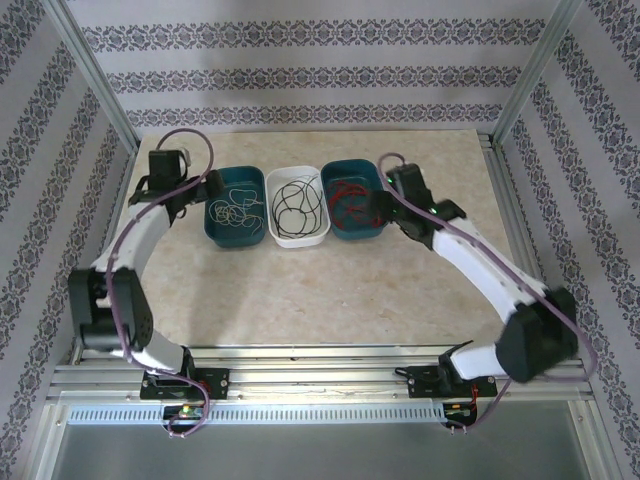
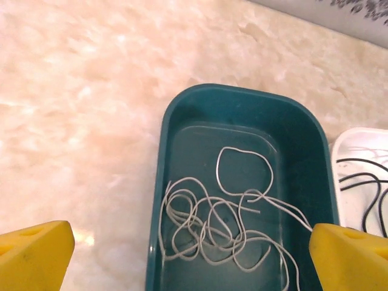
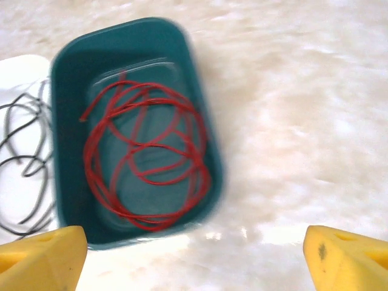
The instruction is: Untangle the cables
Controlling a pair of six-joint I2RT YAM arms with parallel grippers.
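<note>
The cables lie sorted in three bins. Whitish cables [image 2: 224, 224] are tangled in loops in the left teal bin [image 2: 162, 182]. One of their strands runs up to the right fingertip of my left gripper [image 2: 191, 267], which hangs open above the bin's near end [image 1: 200, 195]. Red cables [image 3: 145, 157] coil in the right teal bin [image 3: 209, 145]. My right gripper [image 3: 194, 267] is open over that bin's near right corner and the table beside it [image 1: 395, 195]. Black cables [image 1: 298, 200] lie in the white bin [image 1: 298, 238] between the teal ones.
The three bins stand side by side at the back middle of the beige table [image 1: 330, 290]. Metal frame posts [image 1: 95, 75] rise at the back corners. Thick purple cables run along both arms [image 1: 470, 240].
</note>
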